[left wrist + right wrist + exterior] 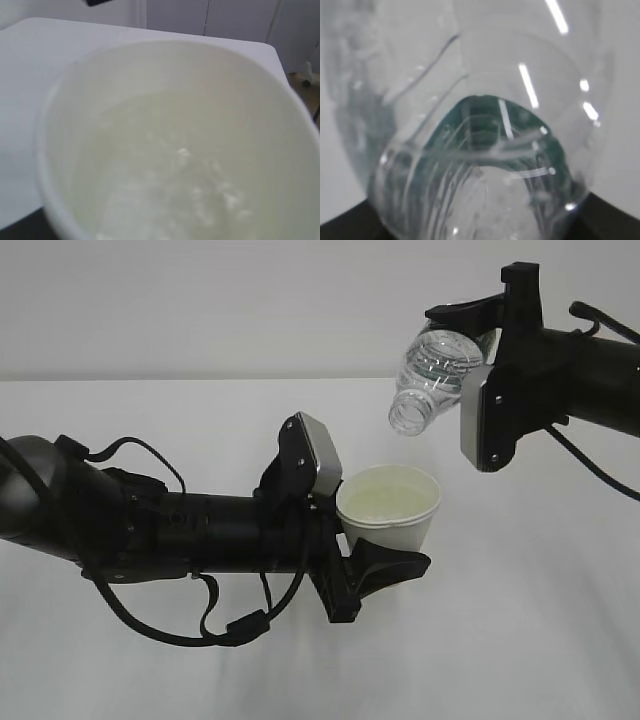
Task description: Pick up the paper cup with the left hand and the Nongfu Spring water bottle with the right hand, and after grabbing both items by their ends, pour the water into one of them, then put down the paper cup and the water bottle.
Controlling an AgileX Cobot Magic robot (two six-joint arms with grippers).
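Now, across the plain white table (520, 640): left hand (385, 565), the black cabled arm with a silver-grey plate, stretched low from the left, jaws clamped round the base of the small white tapered paper cup (392, 508). Held upright above the tabletop, cup mouth open to the sky. Right hand (478, 340), the matching black arm, reaching in high from the right, gripping the small clear ribbed Nongfu Spring water bottle (432, 375) by its bottom end, neck tipped down and left, mouth just above and beside the cup rim, not touching.

Progress, as a judgement: both pickups done, pour mostly or wholly done. Pale pool of water (165, 190) sitting in the cup; no stream visible at the bottle mouth. Left to do: righting the bottle, setting both down.

Hard to tell: any water remaining in the bottle. Right wrist view all glare and green label. Fingertips of both grippers largely hidden behind their loads.
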